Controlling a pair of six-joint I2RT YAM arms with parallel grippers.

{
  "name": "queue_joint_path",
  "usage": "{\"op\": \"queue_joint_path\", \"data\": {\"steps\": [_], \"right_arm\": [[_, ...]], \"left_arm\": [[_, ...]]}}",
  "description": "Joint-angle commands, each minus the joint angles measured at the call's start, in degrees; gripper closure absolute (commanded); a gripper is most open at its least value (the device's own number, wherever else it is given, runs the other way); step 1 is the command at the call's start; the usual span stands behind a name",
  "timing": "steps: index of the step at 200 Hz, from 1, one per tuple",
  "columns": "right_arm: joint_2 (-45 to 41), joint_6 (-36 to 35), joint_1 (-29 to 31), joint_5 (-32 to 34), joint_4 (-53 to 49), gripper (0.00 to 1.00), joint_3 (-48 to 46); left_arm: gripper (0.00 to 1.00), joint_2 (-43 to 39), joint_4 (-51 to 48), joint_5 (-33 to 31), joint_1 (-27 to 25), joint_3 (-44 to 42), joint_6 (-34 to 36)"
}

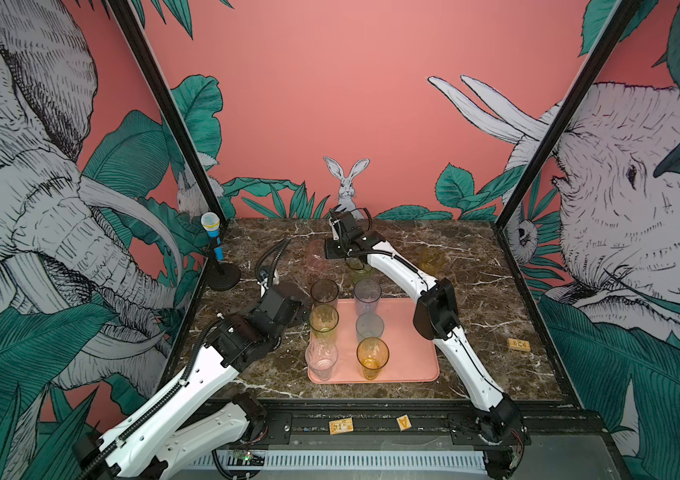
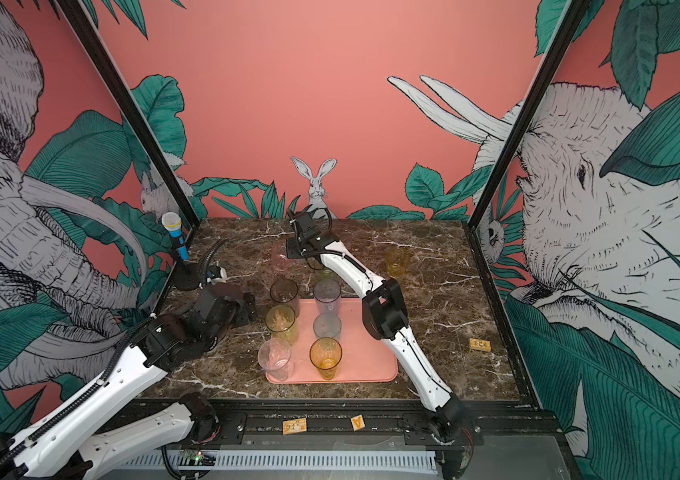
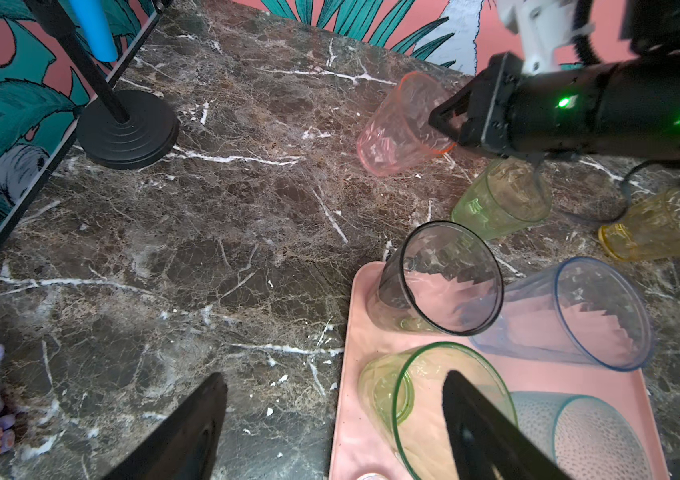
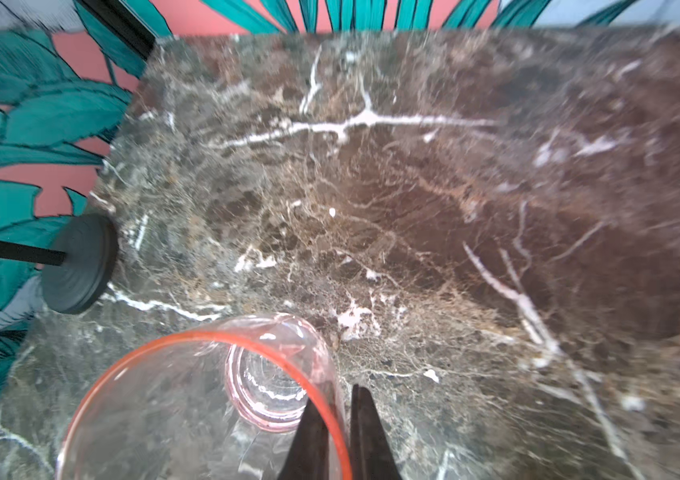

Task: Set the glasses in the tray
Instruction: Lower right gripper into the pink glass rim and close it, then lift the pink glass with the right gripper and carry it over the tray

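The front rail carries two wooden tiles (image 1: pixel 341 426), below the edge of the marble surface (image 1: pixel 475 291).

The left gripper (image 3: pixel 334 376) hovers at the tray's left side with its jaws wide apart and holds nothing. In the left wrist view one finger overlaps the tall green glass (image 1: pixel 324 323).

The tray (image 1: pixel 413 353) is salmon pink with a low rim. It lies flat at the middle of the surface, toward the front. Six glasses stand upright on its left half in two columns.
- Near pair: clear glass (image 1: pixel 321 359) and amber glass (image 1: pixel 372 357).
- Middle pair: tall green glass and short teal-grey glass (image 1: pixel 369 327).
- Far pair, at the far rim: smoky grey glass (image 1: pixel 324 293) and lilac-blue glass (image 1: pixel 367 296).

All six are translucent, mouths up.

A wooden block (image 1: pixel 518 344) lies right of the tray, well apart.

The right arm (image 1: pixel 433 307) hangs its elbow over the tray's far right corner. Its forearm crosses above the short green glass (image 3: pixel 500 203), which stands just beyond the tray and is mostly hidden in both top views. The short yellow glass (image 1: pixel 433 259) stands alone on the surface, far right.

The right gripper (image 4: pixel 336 399) has its jaws clamped on the rim of the pink glass (image 4: pixel 205 395), one finger inside and one outside. That glass is beyond the tray, left of the short green one. It possibly tilts, and whether its base rests on the surface is unclear.

In the far left corner a blue toy microphone (image 1: pixel 215 237) stands on a black stand.
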Motion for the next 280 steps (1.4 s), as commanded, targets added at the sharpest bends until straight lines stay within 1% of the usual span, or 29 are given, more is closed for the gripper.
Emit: {"op": "queue_joint_path", "data": {"steps": [1,98,140,220,280], "right_arm": [[-4.11,-0.53,-1.35,0.94,-1.39,1.00,2.71],[-16.10,-2.99,-3.45,3.91,-7.58,1.00,0.44],[-21.19,-4.17,-3.87,4.60,-11.90,1.00,-1.37],[-33.72,-7.33,-4.28,7.99,-17.02,1.00,-12.06],[-45.24,-8.39,-5.23,11.97,-16.28,1.00,-24.96]], "left_arm": [[0.16,-1.38,-3.62,-1.11,0.18,1.62,0.24],[0.16,-5.92,-6.31,-0.91,0.19,1.81,0.01],[0.16,-6.41,-5.30,0.92,0.18,0.15,-1.01],[0.16,-5.05,-2.29,3.76,0.18,-1.47,-1.79],[0.16,-3.61,-0.47,3.92,0.18,-1.21,-0.40]]}}
